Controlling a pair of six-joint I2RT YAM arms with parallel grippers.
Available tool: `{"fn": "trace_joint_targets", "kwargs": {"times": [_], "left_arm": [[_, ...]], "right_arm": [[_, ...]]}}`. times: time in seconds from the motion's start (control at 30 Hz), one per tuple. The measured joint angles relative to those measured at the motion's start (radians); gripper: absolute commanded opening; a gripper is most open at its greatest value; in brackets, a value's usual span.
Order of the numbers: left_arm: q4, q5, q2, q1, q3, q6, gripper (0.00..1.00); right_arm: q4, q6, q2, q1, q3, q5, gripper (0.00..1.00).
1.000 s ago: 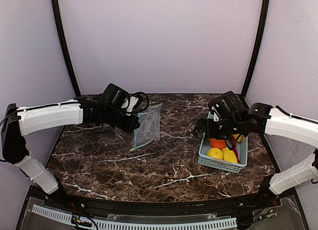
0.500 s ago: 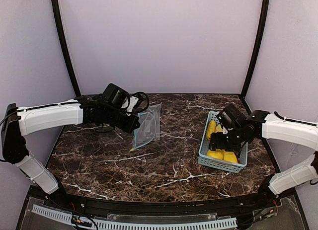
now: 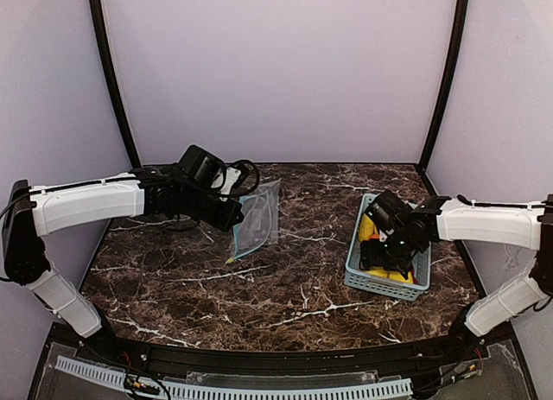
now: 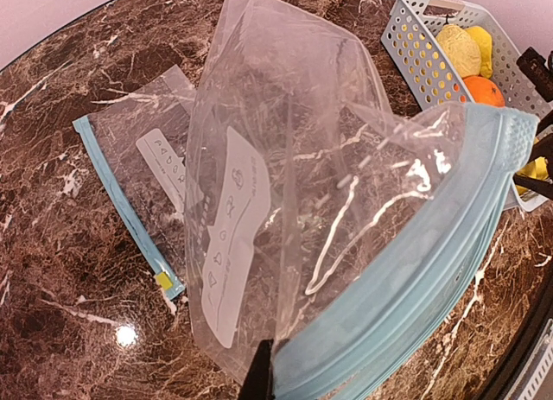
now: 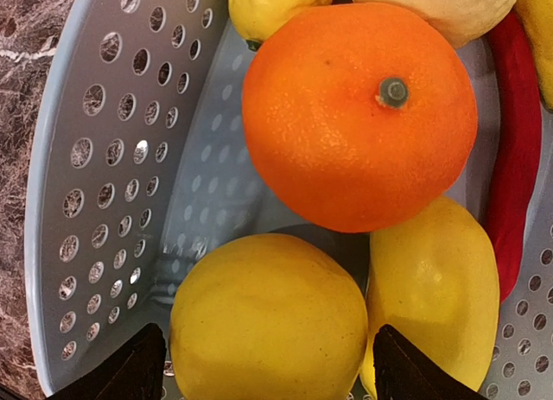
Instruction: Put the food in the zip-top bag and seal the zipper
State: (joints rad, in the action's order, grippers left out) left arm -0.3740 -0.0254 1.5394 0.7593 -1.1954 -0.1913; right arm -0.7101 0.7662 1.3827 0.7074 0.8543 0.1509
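**1. Left gripper** (image 3: 235,215): Positioned over the left-centre of the table (image 3: 285,292). The jaws are clamped tight on the blue zipper rim of the zip-top bag (image 3: 257,223). One dark finger (image 4: 257,378) is seen at that rim in the wrist view.

**2. Zip-top bag:** Clear. It is lifted by the rim, and its lower end is rested on the marble. The rim is bowed in an arc. A flat clear panel with a blue edge strip (image 4: 121,201) is seen on the marble beneath; whether it belongs to the same bag cannot be told.

**3. Open ground:** A band of bare marble is left between bag and basket. A broader band runs along the near edge.

**4. Basket** (image 3: 380,285): Pale blue with perforated walls. It is stood close to the table's right edge, well apart from the bag.

**5. Food** (image 3: 367,229): All of it is contained in the basket.
- The orange (image 5: 359,115) is placed centrally.
- The red chili (image 5: 518,158) is laid along the right wall.
- A yellow fruit (image 5: 268,322) is nearest the wrist camera.
- A second yellow piece (image 5: 436,288) is touching the yellow fruit.
- Further yellow pieces are cut off by the upper frame edge.

**6. Right gripper** (image 3: 384,260): Lowered into the basket. The fingertips (image 5: 130,370) are spread wide on either side of the yellow fruit. Whether they touch it cannot be told.
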Motion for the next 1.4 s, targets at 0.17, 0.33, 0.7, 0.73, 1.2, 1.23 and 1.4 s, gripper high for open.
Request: {"fn": "trace_joint_targets", "kwargs": {"times": [0.17, 0.33, 0.7, 0.73, 1.2, 1.23, 1.4], "left_arm": [[0.000, 0.000, 0.000, 0.000, 0.000, 0.000, 0.01], [0.000, 0.000, 0.000, 0.000, 0.000, 0.000, 0.01], [0.000, 0.000, 0.000, 0.000, 0.000, 0.000, 0.01], [0.000, 0.000, 0.000, 0.000, 0.000, 0.000, 0.01], [0.009, -0.030, 0.000, 0.000, 0.000, 0.000, 0.01], [0.010, -0.032, 0.000, 0.000, 0.000, 0.000, 0.01], [0.017, -0.044, -0.001, 0.000, 0.000, 0.000, 0.01]], "right_arm": [[0.002, 0.006, 0.007, 0.000, 0.000, 0.006, 0.70], [0.007, 0.013, 0.014, 0.000, -0.002, 0.013, 0.65], [0.004, 0.016, 0.001, 0.000, -0.002, 0.046, 0.59], [0.000, 0.014, -0.009, 0.000, -0.002, 0.054, 0.59], [-0.002, -0.093, -0.311, 0.017, 0.112, 0.078, 0.54], [0.011, -0.103, -0.322, 0.024, 0.116, 0.068, 0.54], [0.118, -0.159, -0.349, 0.087, 0.117, -0.010, 0.54]]}}
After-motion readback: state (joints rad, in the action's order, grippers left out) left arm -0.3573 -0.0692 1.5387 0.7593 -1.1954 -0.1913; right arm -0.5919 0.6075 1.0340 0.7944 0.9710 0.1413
